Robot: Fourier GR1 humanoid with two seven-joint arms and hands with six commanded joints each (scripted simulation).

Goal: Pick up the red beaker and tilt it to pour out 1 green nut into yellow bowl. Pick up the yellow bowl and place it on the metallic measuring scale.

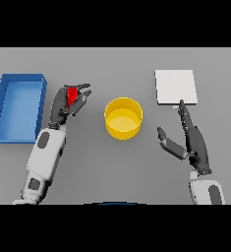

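Note:
The red beaker (72,94) stands left of centre, mostly hidden behind my left hand (64,106), whose fingers and thumb curl round it. The yellow bowl (123,118) sits upright in the middle of the table, to the right of the beaker; I see no nut in it. The metallic measuring scale (175,87) is a pale square plate at the upper right. My right hand (193,140) lies below the scale with straight fingers, its fingertips reaching the plate's near edge. It holds nothing.
A blue rectangular tray (1,106) lies at the far left, beside my left arm. Grey table (117,167) stretches between the two arms below the bowl.

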